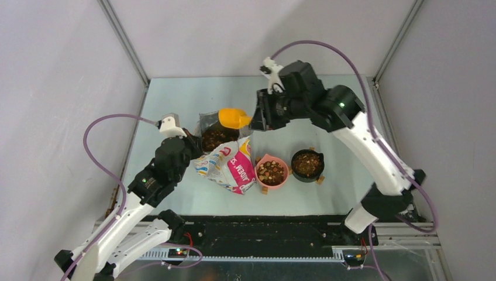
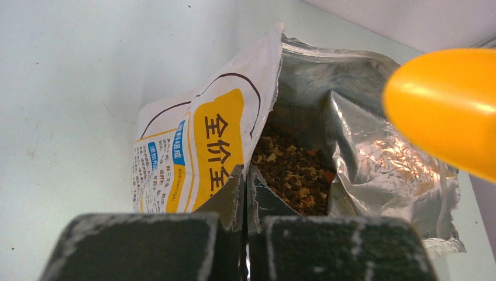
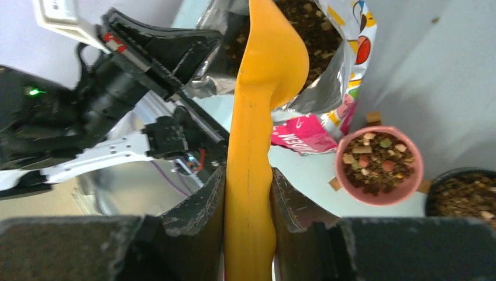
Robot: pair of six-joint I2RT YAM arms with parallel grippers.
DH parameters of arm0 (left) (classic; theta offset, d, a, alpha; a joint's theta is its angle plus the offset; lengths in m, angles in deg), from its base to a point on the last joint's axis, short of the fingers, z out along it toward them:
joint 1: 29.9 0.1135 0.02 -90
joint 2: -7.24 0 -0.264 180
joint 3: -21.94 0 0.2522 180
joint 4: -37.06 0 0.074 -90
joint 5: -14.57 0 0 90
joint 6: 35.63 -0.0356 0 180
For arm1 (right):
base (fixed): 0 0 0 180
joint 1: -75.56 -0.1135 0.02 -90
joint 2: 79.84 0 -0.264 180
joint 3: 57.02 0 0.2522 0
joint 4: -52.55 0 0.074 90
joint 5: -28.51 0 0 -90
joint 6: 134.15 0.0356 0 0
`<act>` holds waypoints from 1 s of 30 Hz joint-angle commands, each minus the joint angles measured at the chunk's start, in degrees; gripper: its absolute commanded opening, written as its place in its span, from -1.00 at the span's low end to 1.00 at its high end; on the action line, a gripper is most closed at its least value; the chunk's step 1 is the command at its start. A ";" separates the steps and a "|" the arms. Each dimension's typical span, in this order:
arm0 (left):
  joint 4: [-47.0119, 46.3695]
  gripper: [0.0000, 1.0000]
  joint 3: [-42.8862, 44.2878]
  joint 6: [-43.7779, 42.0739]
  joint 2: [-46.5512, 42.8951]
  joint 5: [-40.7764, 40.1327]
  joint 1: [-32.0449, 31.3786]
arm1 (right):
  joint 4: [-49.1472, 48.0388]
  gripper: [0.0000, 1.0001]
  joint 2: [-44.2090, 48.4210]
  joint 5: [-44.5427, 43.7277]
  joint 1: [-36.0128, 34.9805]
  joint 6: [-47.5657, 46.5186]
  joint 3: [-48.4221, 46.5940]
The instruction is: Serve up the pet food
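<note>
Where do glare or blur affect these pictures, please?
Left wrist: the scoop is close and blurred, with a bright highlight, and the foil lining of the bag glints. Right wrist: the fingers are soft, the pink bowl sharp. Top external: even light, no strong glare.

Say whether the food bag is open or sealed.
Open. The bag gapes, showing kibble inside; the left gripper pinches its edge and the right gripper holds a scoop over it.

a: where is the bag?
b: on the surface, left of centre, pet food inside. a scoop hangs over its mouth.
a: and the bowls?
b: to the right: left bowl just beside the bag, right bowl next, pet food in both.
</note>
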 commanded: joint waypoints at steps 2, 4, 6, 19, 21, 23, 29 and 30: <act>0.24 -1.00 0.19 -1.18 0.00 0.28 -0.04 | 22.96 -1.00 -13.26 -5.83 -3.03 -9.26 -21.46; 0.20 -1.00 0.24 -1.19 0.03 0.40 -0.02 | 26.24 -1.00 -17.36 -4.62 -2.49 -9.75 -26.19; 0.43 -1.00 0.17 -1.19 0.02 0.33 -0.02 | 27.41 -1.00 -19.58 -2.28 -1.31 -9.77 -25.76; 0.42 -1.00 0.09 -1.45 0.06 -0.30 -0.02 | 24.16 -1.00 -30.82 -1.15 0.47 -6.59 -24.94; 0.27 -1.00 -0.10 -1.45 0.16 -0.27 -0.02 | 24.04 -1.00 -33.53 -0.93 0.42 -6.30 -25.36; 0.17 -1.00 -0.03 -1.46 0.52 -0.02 -0.02 | 23.89 -1.00 -35.11 -1.11 0.42 -5.77 -25.48; -0.17 -1.00 0.00 -1.46 1.74 0.76 -0.02 | 17.21 -1.00 -38.54 5.88 0.55 -5.71 -21.73; -0.14 -1.00 -0.05 -1.46 1.77 0.76 -0.02 | 16.35 -1.00 -38.82 6.77 0.53 -5.10 -20.79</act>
